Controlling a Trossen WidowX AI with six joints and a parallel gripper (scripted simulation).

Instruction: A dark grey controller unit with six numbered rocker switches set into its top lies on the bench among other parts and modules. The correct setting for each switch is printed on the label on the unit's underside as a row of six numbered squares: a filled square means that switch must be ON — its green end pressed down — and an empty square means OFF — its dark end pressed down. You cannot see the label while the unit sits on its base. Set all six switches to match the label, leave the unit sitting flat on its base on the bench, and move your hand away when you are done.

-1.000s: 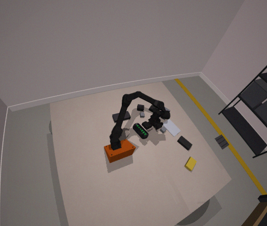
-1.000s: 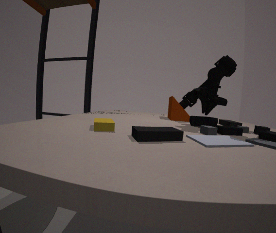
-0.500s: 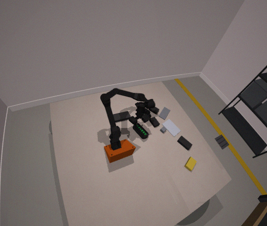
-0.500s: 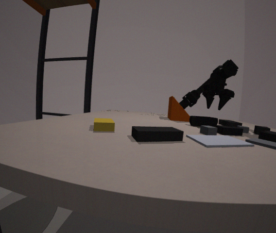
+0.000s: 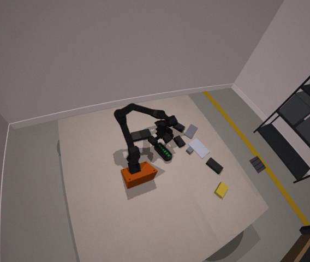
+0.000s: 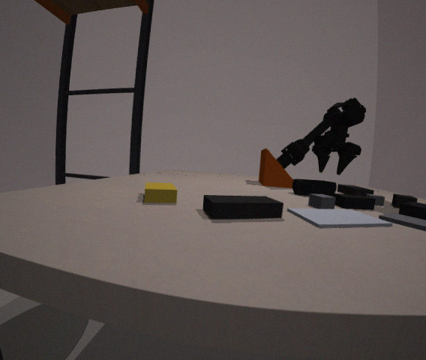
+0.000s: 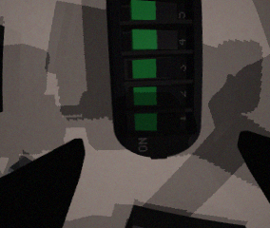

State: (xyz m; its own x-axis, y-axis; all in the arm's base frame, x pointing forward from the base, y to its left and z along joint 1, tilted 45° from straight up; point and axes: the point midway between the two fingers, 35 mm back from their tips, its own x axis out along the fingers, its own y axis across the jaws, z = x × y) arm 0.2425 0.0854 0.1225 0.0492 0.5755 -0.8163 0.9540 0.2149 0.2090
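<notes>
The dark grey controller unit (image 5: 158,149) (image 6: 313,187) (image 7: 161,151) sits on its base on the bench (image 5: 126,222) (image 6: 166,247), switches facing up. In the wrist view the switches numbered 1 to 5 show green ends on the ON side; 1 and 2 lie in shadow and look darker. Switch 6 is out of that view. How each rocker is tilted is hard to tell. The label underneath is hidden. My gripper (image 5: 159,139) (image 6: 330,172) (image 7: 163,142) is wide open and empty, above the bench; in the wrist view its fingertips stand either side of the unit's number 1 end.
A black block (image 5: 179,141) and a flat dark box (image 5: 141,135) lie near the unit. Beyond are a small grey block (image 5: 189,150), a pale panel (image 5: 198,148) (image 6: 337,217), a grey plate (image 5: 191,131), a black box (image 5: 214,165) (image 6: 242,207) and a yellow block (image 5: 220,189) (image 6: 160,193).
</notes>
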